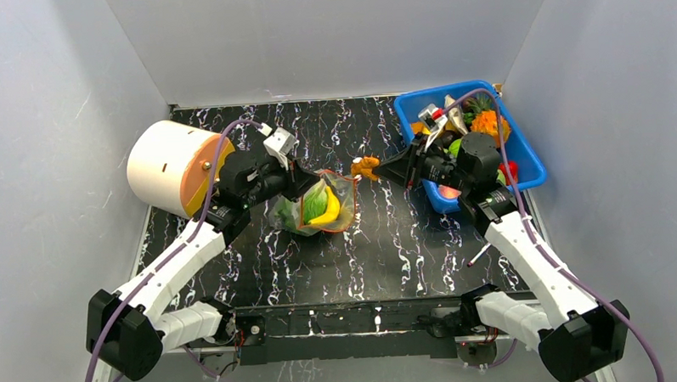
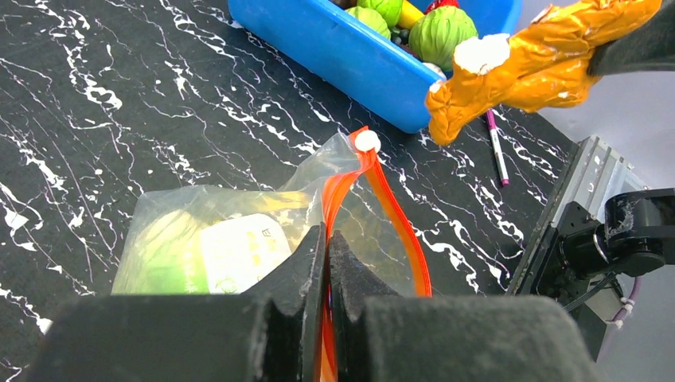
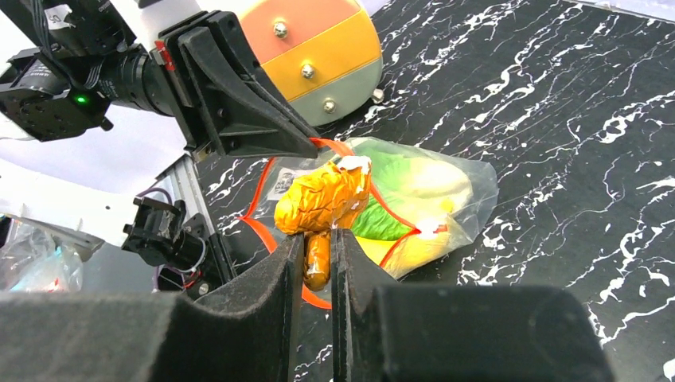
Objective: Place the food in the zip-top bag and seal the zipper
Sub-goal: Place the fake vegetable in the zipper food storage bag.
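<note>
The clear zip-top bag (image 1: 323, 204) lies mid-table with its mouth open. It holds a green leaf (image 1: 316, 202) and a yellow banana piece (image 1: 329, 215). My left gripper (image 1: 305, 185) is shut on the bag's red zipper strip (image 2: 398, 215) and holds one lip up; in the left wrist view (image 2: 328, 232) the jaws pinch the strip. A pale whitish piece (image 2: 239, 255) shows through the plastic. My right gripper (image 1: 385, 168) is shut on an orange crinkly toy food (image 1: 366, 166) and holds it just right of the bag's mouth. It also shows in the right wrist view (image 3: 322, 199), above the opening.
A blue bin (image 1: 521, 155) with several more toy foods stands at the back right. A big white-and-orange cylinder (image 1: 168, 167) lies at the back left, close behind my left arm. A pen (image 1: 477, 254) lies near the right arm.
</note>
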Tool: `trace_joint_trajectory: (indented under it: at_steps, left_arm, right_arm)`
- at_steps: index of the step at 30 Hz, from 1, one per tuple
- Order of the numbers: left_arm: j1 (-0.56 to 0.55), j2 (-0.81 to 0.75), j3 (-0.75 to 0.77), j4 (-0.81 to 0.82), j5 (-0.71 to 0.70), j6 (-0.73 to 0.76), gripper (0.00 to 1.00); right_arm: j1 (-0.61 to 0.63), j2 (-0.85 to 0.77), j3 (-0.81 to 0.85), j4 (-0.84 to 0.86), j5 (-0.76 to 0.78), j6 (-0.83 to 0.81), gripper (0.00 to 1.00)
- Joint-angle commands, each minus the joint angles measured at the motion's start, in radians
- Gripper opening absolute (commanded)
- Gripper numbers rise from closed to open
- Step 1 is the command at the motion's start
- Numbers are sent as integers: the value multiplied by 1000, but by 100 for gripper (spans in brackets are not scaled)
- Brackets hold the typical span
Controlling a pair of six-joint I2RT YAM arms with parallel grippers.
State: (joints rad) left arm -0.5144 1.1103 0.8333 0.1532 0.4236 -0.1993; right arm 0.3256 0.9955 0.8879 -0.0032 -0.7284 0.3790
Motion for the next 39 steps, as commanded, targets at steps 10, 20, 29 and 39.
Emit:
trace_joint_trajectory:
  at_steps: [10,20,29,39]
  left_arm:
    - [-3,2,43,96,3,-39,0]
    - [-2,-34,29,93,41,-62,0]
    - [-2,-88,-19,110,72,-107,0]
    - [-2,-93,-8,72,55,-70,0]
  right_arm:
    - [76,56,27,135,-65,53,13]
    - [267,160,-6,66,227,-119,12]
    - [355,248,-23,130,443,-379,13]
    - [423,362,-3,160,775,-529,13]
